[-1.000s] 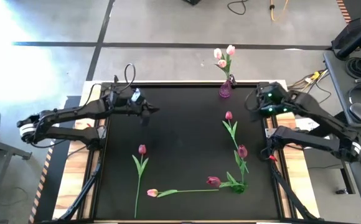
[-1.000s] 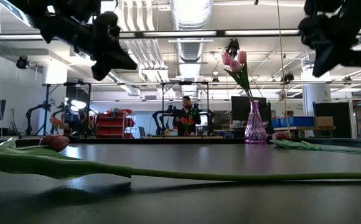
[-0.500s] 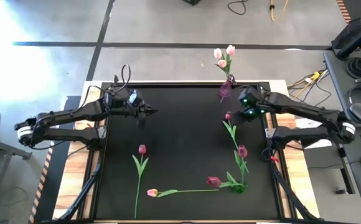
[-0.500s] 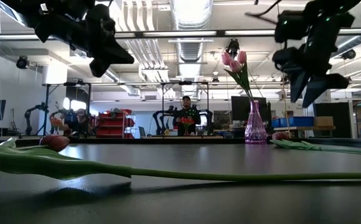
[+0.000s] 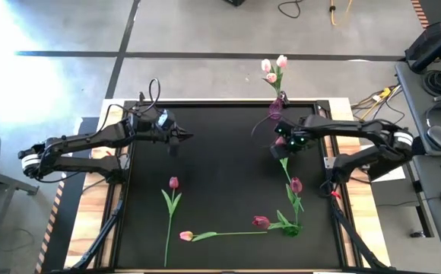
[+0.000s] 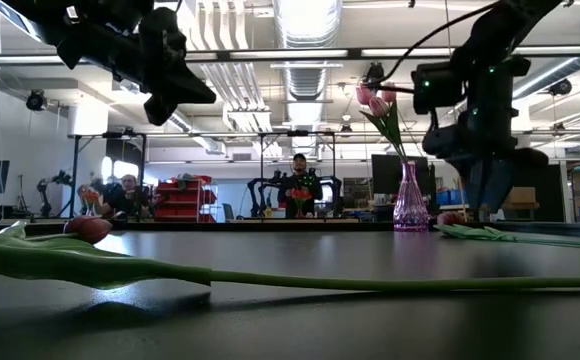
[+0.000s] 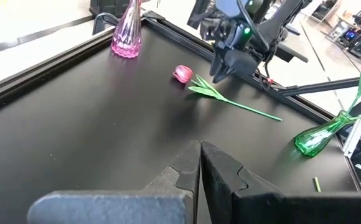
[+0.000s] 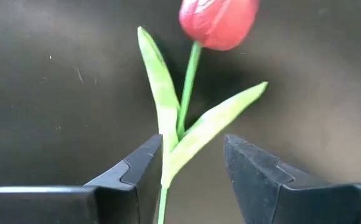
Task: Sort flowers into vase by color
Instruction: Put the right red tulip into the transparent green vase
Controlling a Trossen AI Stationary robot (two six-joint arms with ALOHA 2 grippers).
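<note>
Where leaves fork: slender glossy stem (image 8: pixel 187 81)

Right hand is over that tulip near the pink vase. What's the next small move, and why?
Probably lower the right hand a little further, then close. Its fingers are open with the tulip stem and leaves lying between them, but whether it is low enough to grip is unclear. The pink vase already holding pale tulips stands close by. The left hand waits over the mat's far left.
</note>
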